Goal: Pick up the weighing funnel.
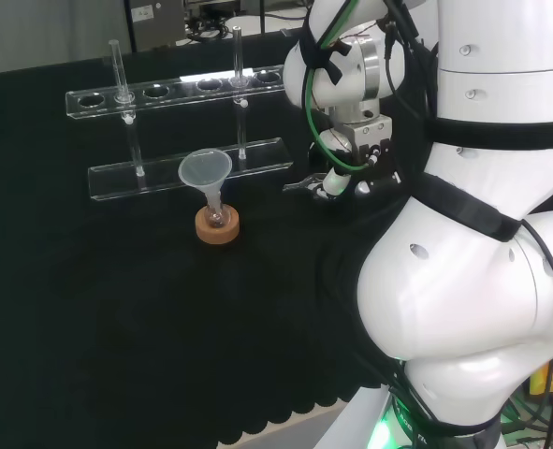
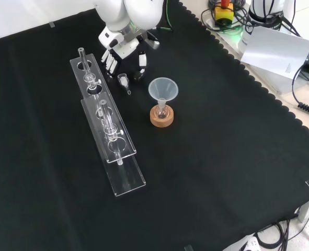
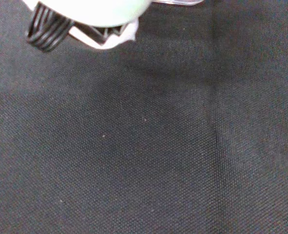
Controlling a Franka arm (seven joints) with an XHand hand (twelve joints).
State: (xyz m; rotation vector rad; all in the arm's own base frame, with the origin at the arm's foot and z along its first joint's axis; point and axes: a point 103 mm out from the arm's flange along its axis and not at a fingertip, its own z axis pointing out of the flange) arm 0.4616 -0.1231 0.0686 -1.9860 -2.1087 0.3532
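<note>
The weighing funnel (image 2: 124, 82), a small clear scoop with a short stem, lies on the black cloth between the rack and the big funnel. My hand (image 2: 124, 50) hangs just over it, open. Its fingers (image 2: 110, 63) point down on one side and the thumb (image 2: 142, 60) on the other, with the piece below and slightly in front of the gap. In the head view the hand (image 1: 330, 181) shows low over the cloth, left of the white arm links. In the wrist view a blurred white part of the hand (image 3: 90, 12) sits above bare cloth.
The big funnel (image 2: 163, 88) stands mouth up in a small flask on a cork ring (image 2: 161, 117), right of the weighing funnel in the front view. A clear test-tube rack (image 2: 107, 128) with a few tubes runs along its left. The cloth's scalloped edge (image 2: 259, 83) lies at the right.
</note>
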